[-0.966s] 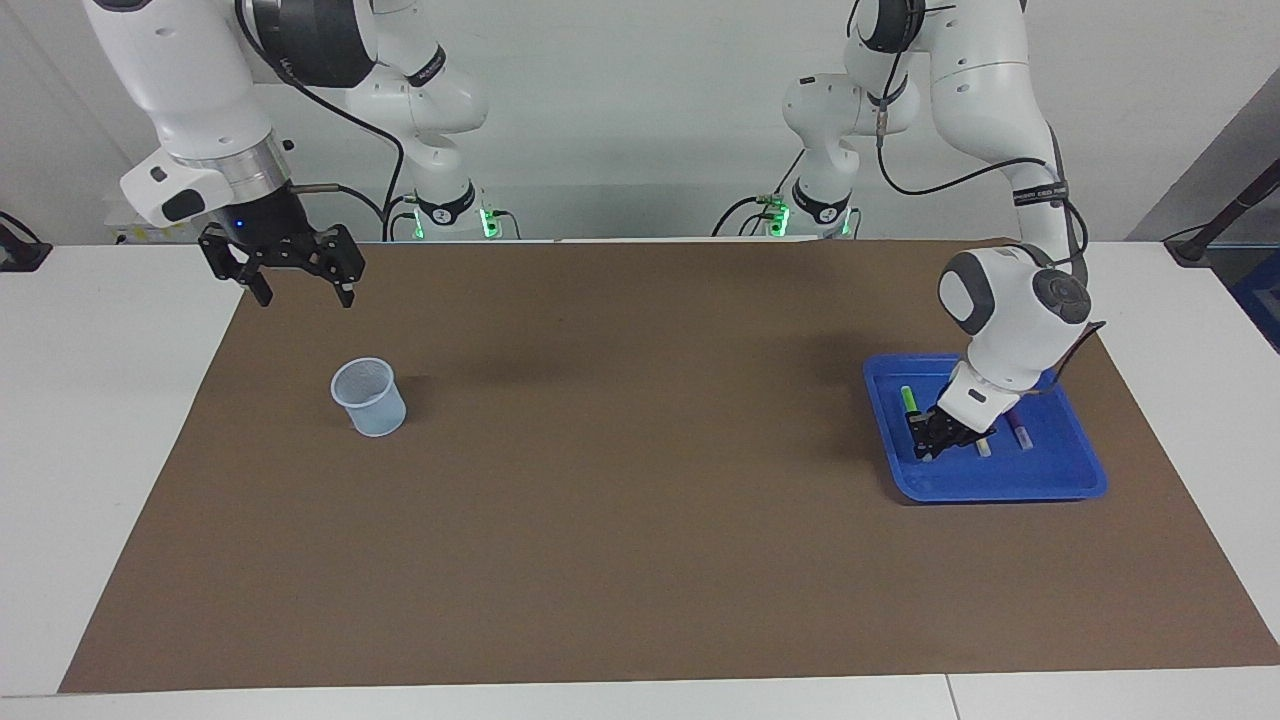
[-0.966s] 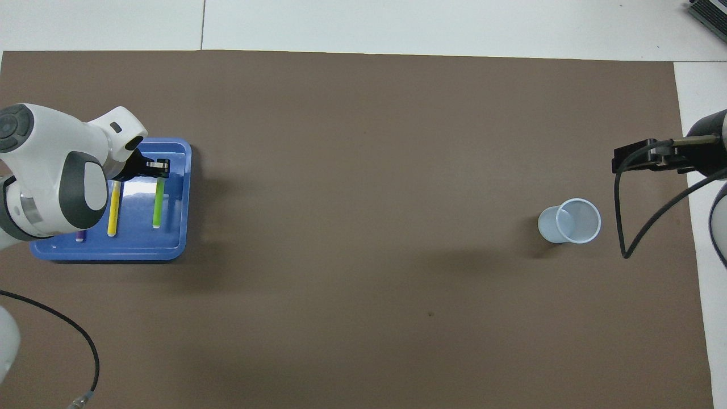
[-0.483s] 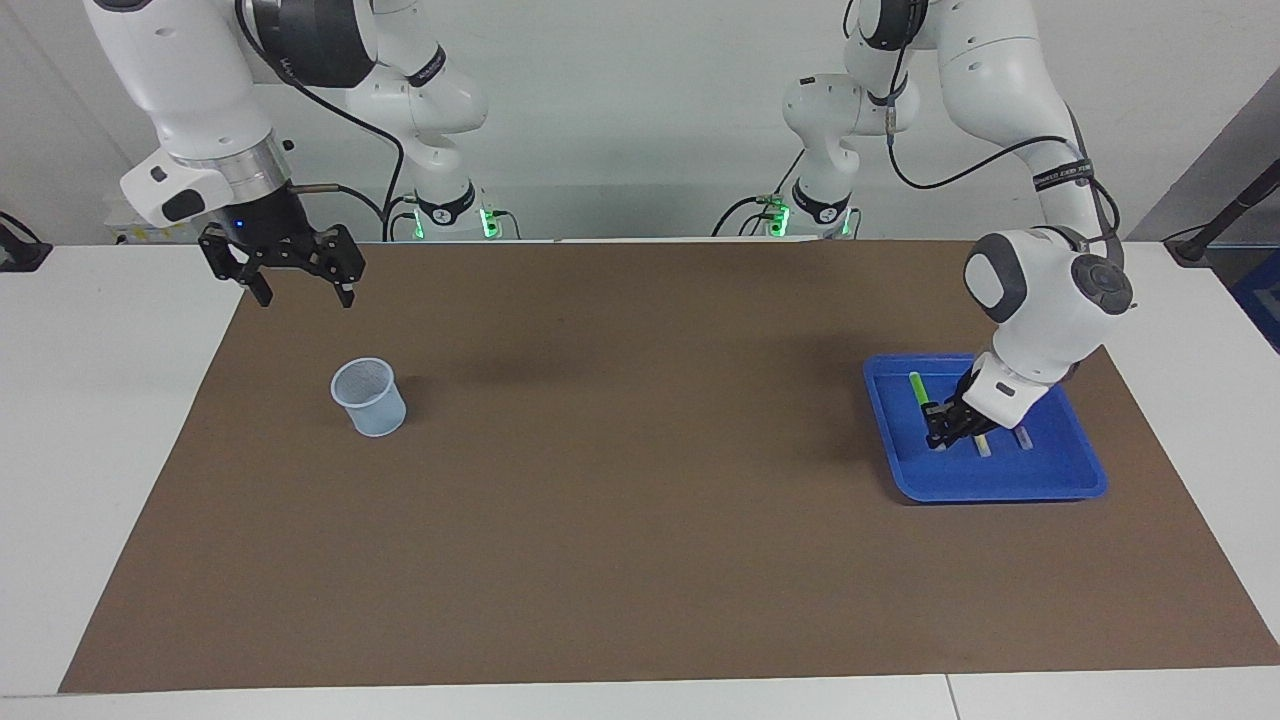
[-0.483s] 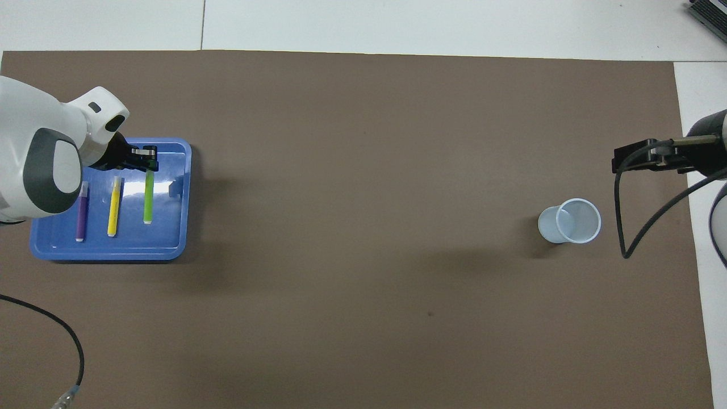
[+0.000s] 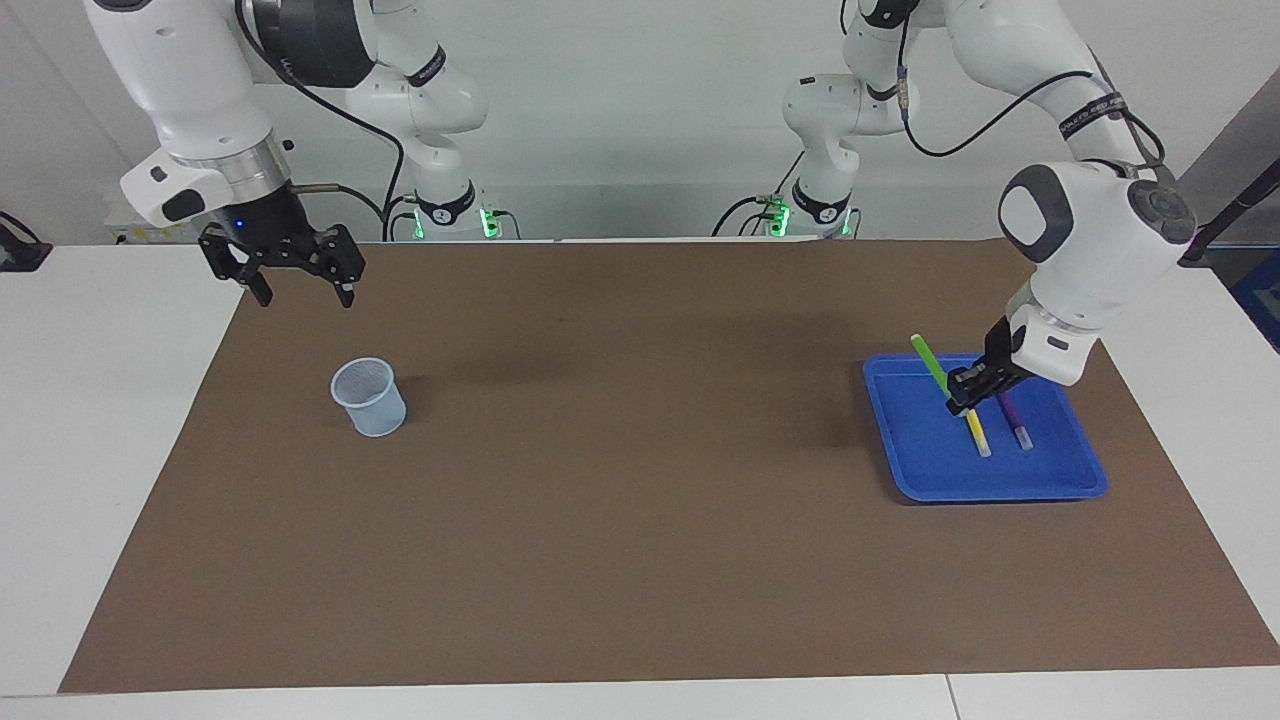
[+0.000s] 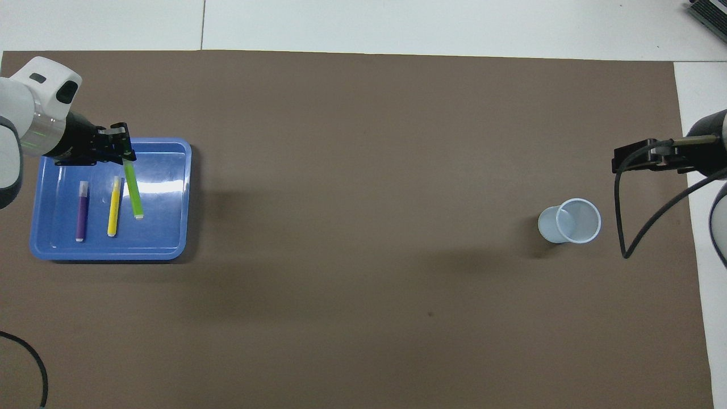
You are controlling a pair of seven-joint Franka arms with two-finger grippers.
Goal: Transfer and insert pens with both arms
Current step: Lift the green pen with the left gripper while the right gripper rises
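Note:
My left gripper (image 5: 962, 400) (image 6: 124, 154) is shut on one end of the green pen (image 5: 930, 363) (image 6: 134, 190) and holds it up over the blue tray (image 5: 1000, 478) (image 6: 170, 238). The pen slants, its free end pointing up. On the tray floor, side by side, lie the yellow pen (image 5: 978, 434) (image 6: 114, 207) and the purple pen (image 5: 1014, 421) (image 6: 82, 211). My right gripper (image 5: 298, 293) hangs open above the brown mat near the pale cup (image 5: 369, 397) (image 6: 572, 221), waiting. Only part of the right gripper (image 6: 644, 158) shows in the overhead view.
A brown mat (image 5: 620, 480) covers most of the white table. The cup stands upright toward the right arm's end, the tray toward the left arm's end. A black cable (image 6: 642, 227) loops down beside the cup.
My left gripper has risen almost straight up out of the tray with the green pen, lifting the pen off the tray floor. The right arm has not moved.

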